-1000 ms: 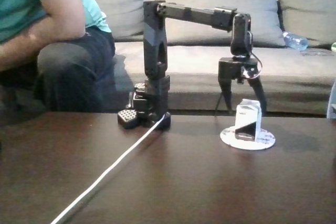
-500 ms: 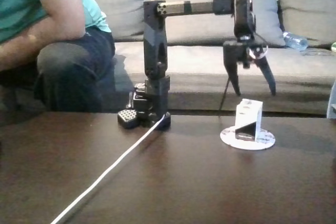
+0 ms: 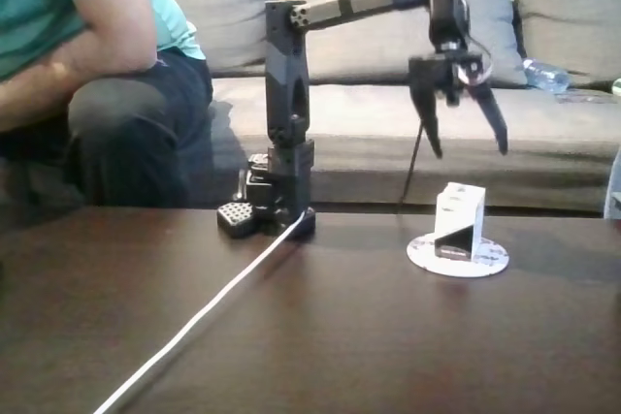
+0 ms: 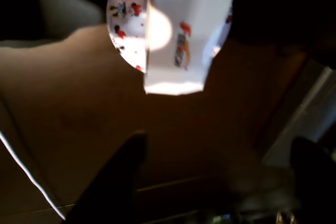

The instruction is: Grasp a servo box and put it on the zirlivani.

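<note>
- Small white cardboard servo box (image 3: 458, 219) with a dark diagonal side panel stands upright, long axis vertical, on the flat white round zirlivani disc (image 3: 490, 259); its printing is too blurred to read.
- Black two-finger gripper (image 3: 470, 151) hangs released, fingers spread, at twelve o'clock above the box, apart from it.
- In the wrist view the disc (image 4: 122, 14) shows small red-and-black marks.

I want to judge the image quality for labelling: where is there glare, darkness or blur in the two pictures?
Wrist view: the small white cardboard servo box is overexposed with a bright glare spot, the surroundings very dark, the black gripper blurred. Fixed view: evenly lit, slightly soft; the dark wooden table has a faint sheen.
</note>
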